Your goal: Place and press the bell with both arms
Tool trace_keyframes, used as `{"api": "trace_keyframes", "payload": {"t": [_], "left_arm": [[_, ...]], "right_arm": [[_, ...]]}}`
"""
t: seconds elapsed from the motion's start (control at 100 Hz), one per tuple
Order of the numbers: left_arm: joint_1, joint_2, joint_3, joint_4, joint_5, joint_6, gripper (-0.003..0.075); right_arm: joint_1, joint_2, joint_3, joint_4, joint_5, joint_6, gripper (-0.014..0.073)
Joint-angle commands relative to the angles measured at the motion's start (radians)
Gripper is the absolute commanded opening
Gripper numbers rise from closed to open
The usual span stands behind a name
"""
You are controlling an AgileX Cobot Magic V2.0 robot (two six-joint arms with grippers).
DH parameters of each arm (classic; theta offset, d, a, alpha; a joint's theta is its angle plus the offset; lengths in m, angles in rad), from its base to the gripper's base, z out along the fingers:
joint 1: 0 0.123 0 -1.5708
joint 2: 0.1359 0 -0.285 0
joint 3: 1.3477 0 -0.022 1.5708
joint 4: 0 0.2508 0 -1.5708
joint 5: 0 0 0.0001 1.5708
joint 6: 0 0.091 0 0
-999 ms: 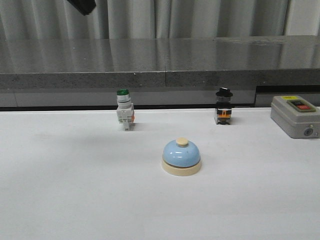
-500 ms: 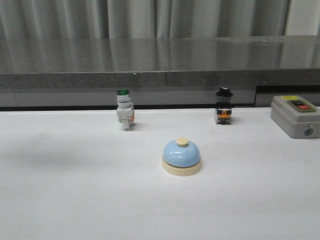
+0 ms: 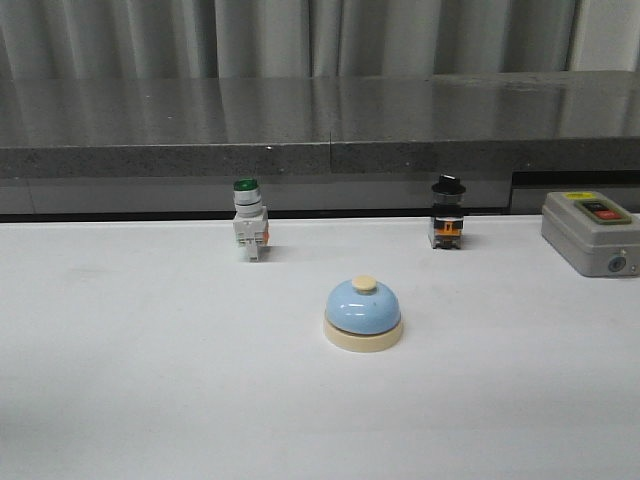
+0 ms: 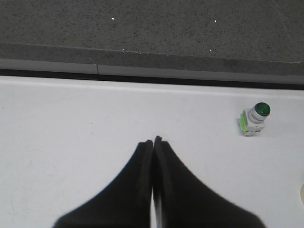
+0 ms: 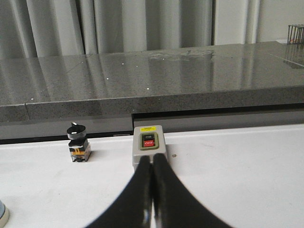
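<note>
The bell (image 3: 364,313), with a light-blue dome, cream base and cream knob, stands upright on the white table (image 3: 150,380) near the middle. No arm shows in the front view. In the left wrist view my left gripper (image 4: 153,140) is shut and empty above bare table; a cream sliver at the frame edge (image 4: 302,192) may be the bell's base. In the right wrist view my right gripper (image 5: 152,157) is shut and empty, its tips in line with the grey box; a sliver of the bell (image 5: 2,213) shows at the frame edge.
A green-capped white push-button switch (image 3: 249,220) stands behind the bell to the left, also in the left wrist view (image 4: 254,118). A black-knobbed switch (image 3: 447,213) stands behind to the right. A grey box with a red button (image 3: 590,232) sits at the far right. A dark stone ledge (image 3: 320,120) runs along the back.
A dark arm part at the top left of the front view one second ago has left the frame. The bell and switches have not moved.
</note>
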Motion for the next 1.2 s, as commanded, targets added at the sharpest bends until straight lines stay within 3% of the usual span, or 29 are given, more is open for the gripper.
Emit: {"api": "trace_keyframes", "payload": {"t": [0.0,0.17,0.4,0.66,0.85,1.189], "left_arm": [[0.004,-0.108,0.061,-0.012,-0.127,-0.011,-0.0020],[0.004,-0.322,0.247,-0.007,-0.244,-0.011,-0.0020],[0.004,-0.560,0.433,0.066,-0.238,-0.012,-0.0020],[0.004,-0.806,0.663,0.066,-0.365,-0.012,-0.0020],[0.003,-0.895,0.832,0.047,-0.580,-0.010,-0.0020],[-0.051,-0.962,0.984,0.141,-0.750,-0.039,-0.0020]], "right_arm": [[-0.004,-0.012,-0.014,0.002,-0.087,-0.001,-0.0061],[-0.004,-0.012,-0.014,0.002,-0.087,-0.001,-0.0061],[-0.004,-0.012,-0.014,0.002,-0.087,-0.001,-0.0061],[-0.004,-0.012,-0.014,0.002,-0.087,-0.001,-0.0061],[-0.004,-0.012,-0.014,0.002,-0.087,-0.001,-0.0061],[-0.004,-0.012,-0.014,0.002,-0.087,-0.001,-0.0061]]}}
